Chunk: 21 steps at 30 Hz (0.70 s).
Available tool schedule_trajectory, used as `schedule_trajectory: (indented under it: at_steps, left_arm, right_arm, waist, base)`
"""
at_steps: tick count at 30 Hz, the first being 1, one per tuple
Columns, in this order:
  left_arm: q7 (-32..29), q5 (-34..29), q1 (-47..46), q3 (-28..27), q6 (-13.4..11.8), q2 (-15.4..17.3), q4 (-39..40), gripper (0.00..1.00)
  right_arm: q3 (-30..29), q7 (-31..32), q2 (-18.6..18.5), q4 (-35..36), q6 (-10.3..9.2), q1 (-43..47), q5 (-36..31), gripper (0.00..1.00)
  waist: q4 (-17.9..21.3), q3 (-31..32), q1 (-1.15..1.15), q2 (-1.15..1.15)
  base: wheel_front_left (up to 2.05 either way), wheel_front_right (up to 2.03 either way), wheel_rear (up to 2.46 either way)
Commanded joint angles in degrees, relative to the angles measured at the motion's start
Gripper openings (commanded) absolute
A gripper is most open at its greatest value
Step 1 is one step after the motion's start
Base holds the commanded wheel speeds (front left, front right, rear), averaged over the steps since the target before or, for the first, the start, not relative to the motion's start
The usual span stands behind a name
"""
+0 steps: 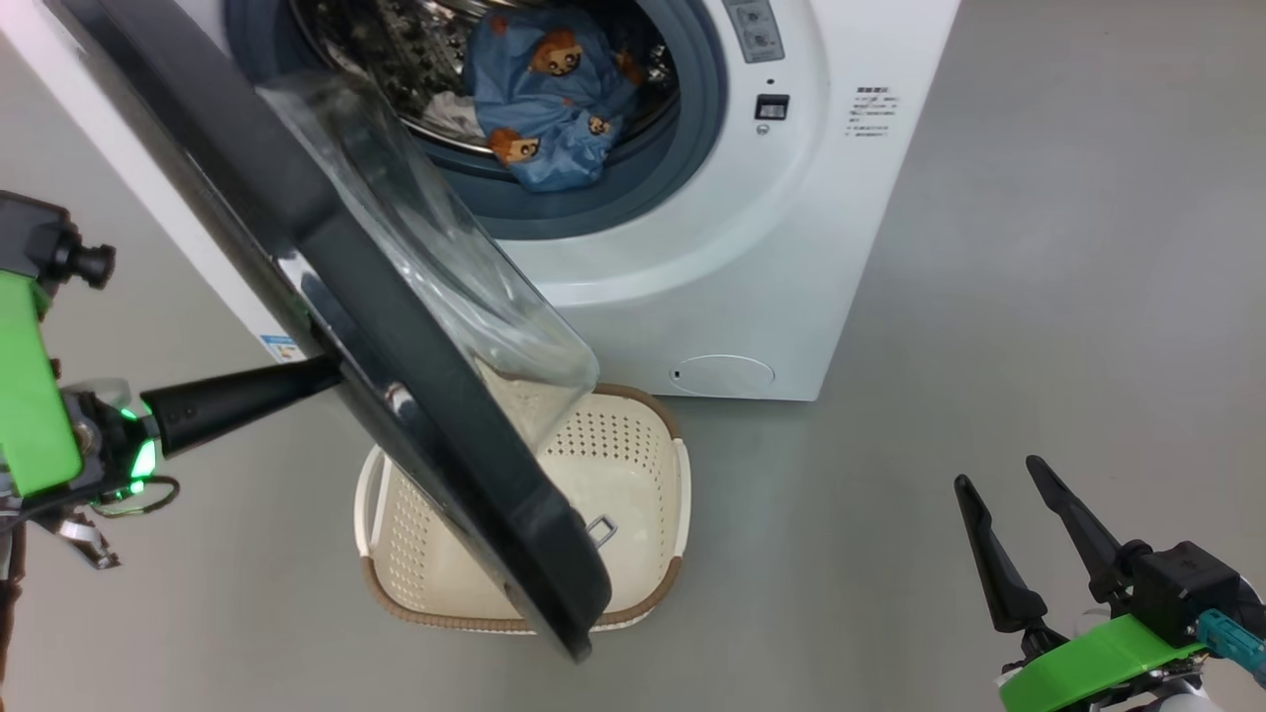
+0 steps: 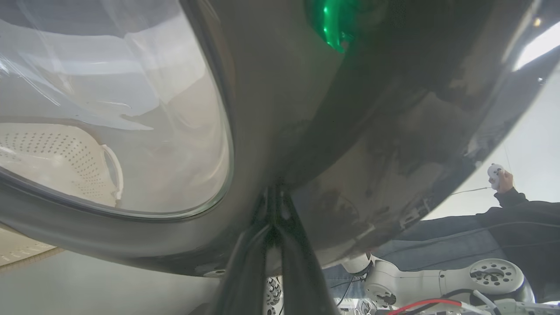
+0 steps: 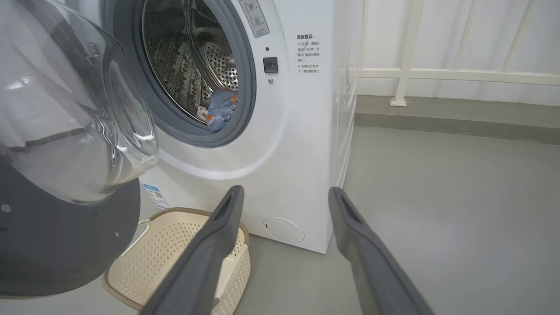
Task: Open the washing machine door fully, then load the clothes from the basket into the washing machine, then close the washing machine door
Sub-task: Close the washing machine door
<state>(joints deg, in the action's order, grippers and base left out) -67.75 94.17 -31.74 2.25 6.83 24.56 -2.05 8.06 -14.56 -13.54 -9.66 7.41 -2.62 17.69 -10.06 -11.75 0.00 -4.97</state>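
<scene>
Now the left gripper (image 1: pixel 328 373), fingers pinched together, rests its tip against the outer face of the washing machine door (image 1: pixel 237 178), which stands half open over the basket (image 1: pixel 648 450) on the floor. Blue bear-print clothes (image 1: pixel 554 99) lie in the drum of the washing machine (image 1: pixel 752 247). Near right, the right gripper (image 1: pixel 999 477) hovers with fingers spread wide, well apart from the machine.

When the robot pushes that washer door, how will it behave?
The washing machine door looks thick and rigid, so it should swing, not flex. Its glass bowl probably adds weight. Being glossy, it could let the left gripper slide.
</scene>
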Motion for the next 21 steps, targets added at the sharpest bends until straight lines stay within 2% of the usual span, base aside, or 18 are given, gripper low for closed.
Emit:
schedule_trajectory:
  at_steps: [1,17,18,19,20,21]
  left_arm:
    - [0.5,-0.5,-3.0,-2.3,0.4,2.2,1.1,0.00]
    - [3.3,-2.3,1.7,-4.7,0.6,1.8,-0.1,0.00]
    - [3.8,-2.5,2.3,-5.0,0.6,1.6,-0.1,0.04]
    - [4.6,-2.9,3.0,-5.5,0.6,1.6,-0.1,0.26]
    - [4.6,-2.9,3.0,-5.5,0.6,1.6,-0.1,0.26]
    - [5.6,-3.5,4.6,-6.1,0.6,1.4,-0.1,0.48]
  right_arm:
    - [1.2,-0.4,-0.3,1.5,0.08,-0.1,-0.5,1.00]
    - [0.8,-0.4,0.1,1.3,0.08,0.2,-0.4,1.00]
    - [0.8,-0.4,0.0,1.2,0.08,0.3,-0.3,1.00]
    - [0.9,-0.4,0.0,1.2,0.08,0.3,-0.3,1.00]
    - [0.9,-0.4,0.0,1.2,0.08,0.3,-0.3,1.00]
    - [0.8,-0.4,0.0,1.2,0.08,0.6,-0.2,1.00]
  waist:
    - [0.6,-0.2,0.00,-0.01]
    - [-1.4,0.7,0.00,-0.01]
    - [-1.6,0.9,0.00,-0.01]
    - [-1.7,1.0,0.00,-0.01]
    - [-1.7,1.0,0.00,-0.01]
    - [-2.2,1.3,0.00,-0.01]
  base:
    - [0.00,0.00,0.00]
    - [0.00,0.00,0.00]
    - [0.00,0.00,0.00]
    - [0.00,0.00,0.00]
    - [0.00,0.00,0.00]
    - [0.00,0.00,0.00]
